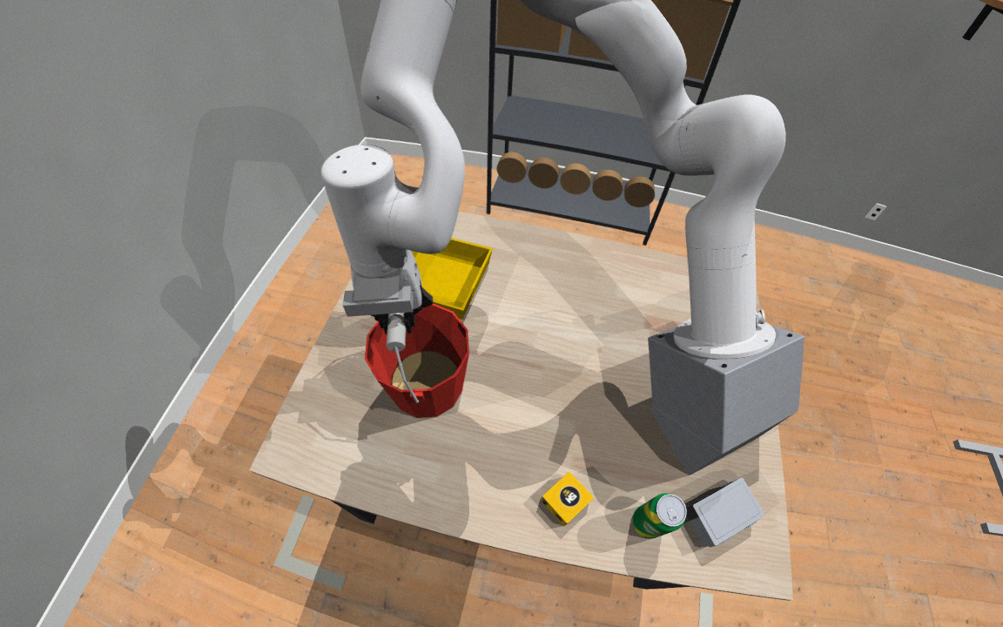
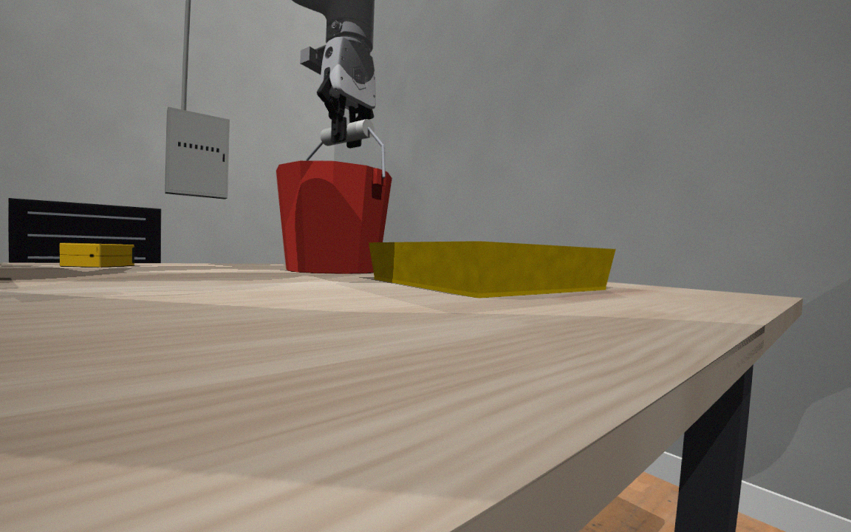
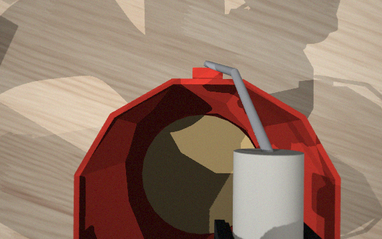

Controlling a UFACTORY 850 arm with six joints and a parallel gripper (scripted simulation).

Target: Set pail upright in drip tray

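The red pail [image 1: 417, 365] stands upright on the wooden table top, next to the yellow drip tray [image 1: 452, 273] and outside it. Its wire bail is raised, with a white cylindrical grip [image 2: 346, 134] at the top. My gripper [image 2: 347, 129] hangs straight above the pail and is shut on that white grip. In the wrist view the grip [image 3: 268, 190] fills the lower middle, over the pail's open mouth [image 3: 197, 172]. In the low side view the pail [image 2: 332, 216] stands behind the tray [image 2: 491, 266], its base at table level.
A small yellow box [image 1: 567, 497], a green can [image 1: 657, 515] standing upright and a grey flat box [image 1: 725, 510] sit near the table's front edge. The arm's grey base block [image 1: 723, 394] stands at the right. A shelf rack [image 1: 590, 117] stands behind the table.
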